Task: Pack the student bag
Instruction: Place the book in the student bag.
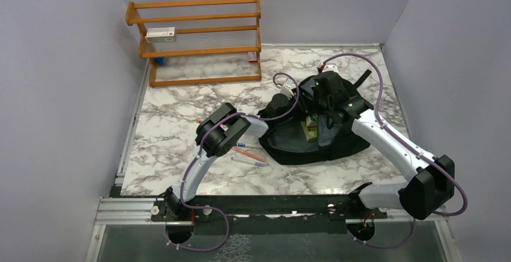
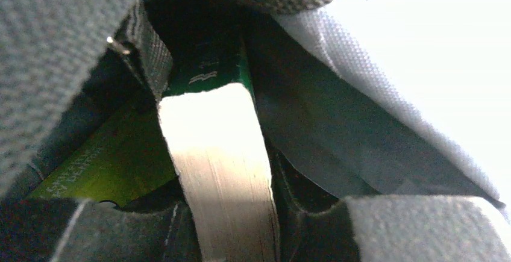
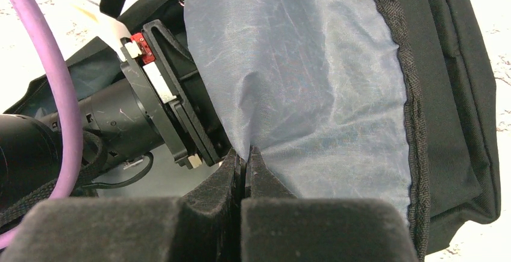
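The student bag (image 1: 301, 152) is black woven cloth, matt and coarse, with a ribbed tape binding along its edge. Its lining (image 3: 313, 75) is thin grey cloth, finer, creased, with a faint sheen. The fingers of my right pincer (image 3: 244, 168) look like matt black foam or rubber, grainy. Between the equally dull, rough fingers of my left pincer (image 2: 229, 217), the book (image 2: 220, 147) shows cream paper page edges and a glossy green cover. The cable (image 3: 60, 87) is smooth purple plastic. The table (image 1: 175, 111) looks like polished marble. The rack (image 1: 199, 50) is varnished wood.
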